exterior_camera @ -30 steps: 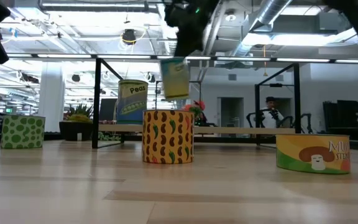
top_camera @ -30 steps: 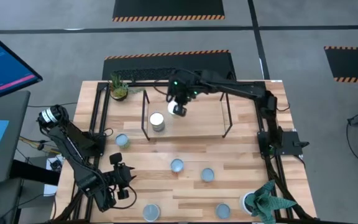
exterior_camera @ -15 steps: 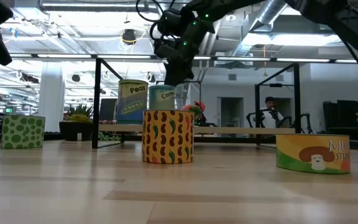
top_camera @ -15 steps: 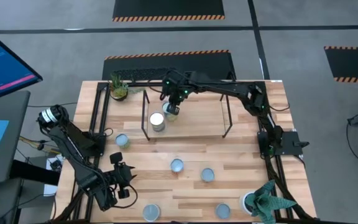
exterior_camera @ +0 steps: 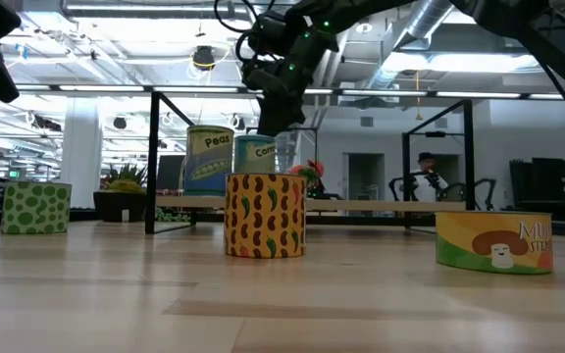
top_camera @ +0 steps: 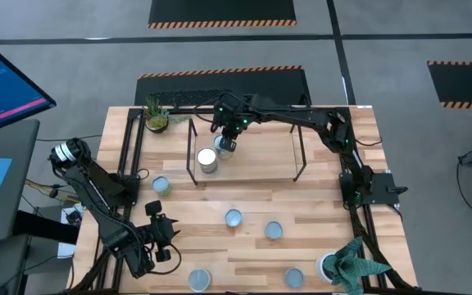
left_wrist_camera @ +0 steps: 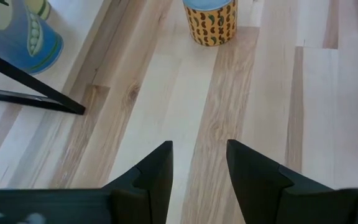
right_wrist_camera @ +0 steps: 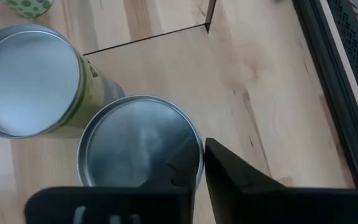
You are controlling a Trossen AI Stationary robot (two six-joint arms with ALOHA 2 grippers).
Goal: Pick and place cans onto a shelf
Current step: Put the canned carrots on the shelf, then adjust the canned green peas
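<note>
Right gripper [top_camera: 226,144] grips corn can [exterior_camera: 255,155] on shelf [top_camera: 270,168], just beside peas can [top_camera: 207,158]; release gently, lift straight. Left gripper [left_wrist_camera: 199,163] open, waiting.

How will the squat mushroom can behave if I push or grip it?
The mushroom can is wider than it is tall and sits flat on the table, so a push would probably slide it rather than tip it. It looks like rigid metal, so it is unlikely to deform. Its wide body may need a wide grip.
</note>
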